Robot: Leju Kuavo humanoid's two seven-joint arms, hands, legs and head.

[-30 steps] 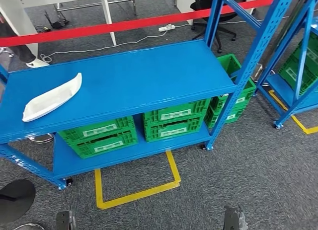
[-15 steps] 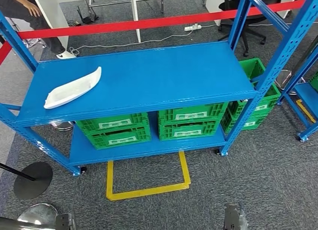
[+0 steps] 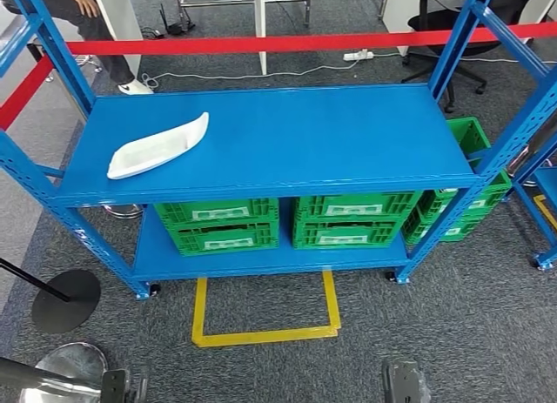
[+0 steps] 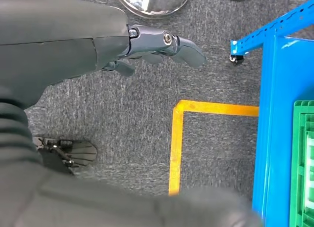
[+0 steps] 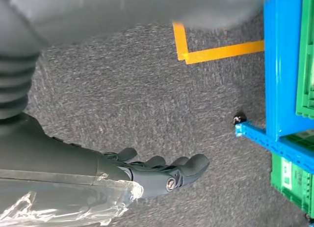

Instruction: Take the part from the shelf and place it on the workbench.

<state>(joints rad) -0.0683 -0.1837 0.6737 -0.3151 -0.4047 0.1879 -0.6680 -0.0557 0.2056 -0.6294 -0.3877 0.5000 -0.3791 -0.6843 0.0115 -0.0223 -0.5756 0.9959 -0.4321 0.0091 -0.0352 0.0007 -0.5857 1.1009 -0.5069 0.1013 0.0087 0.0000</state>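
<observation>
Nearest, both arms hang low by the carpet (image 3: 459,325). Left hand (image 4: 155,45) in its wrist view: fingers stretched out and a bit apart, nothing in them, released, over grey carpet. Right hand (image 5: 163,173) in its wrist view: same, fingers extended, empty, released. Clear plastic wrap sits on the right forearm cover.

Floor just in front: yellow tape (image 3: 263,333) marking three sides of a square, open toward the rack. A black round base (image 3: 65,300) with a pole sits left of it, and a shiny metal disc (image 3: 65,368) nearer still.

Then the blue rack (image 3: 276,190) on small casters. Lower level holds two green crates (image 3: 220,226) side by side, each stacked two high; more green crates stand off the rack's right end.

Top shelf (image 3: 315,137): the part (image 3: 157,146), a long white curved piece, lies flat near the left end, pointed tip angled toward the back right. It rests alone on the blue surface, well apart from both hands.

Behind the rack: red tape (image 3: 276,43) stretched across, a white power strip (image 3: 357,56) with cable on the carpet, white desk legs, a black office chair (image 3: 440,24) at back right. A person (image 3: 78,7) stands at back left, partly cut off. Another blue rack frame edges in at far right.
</observation>
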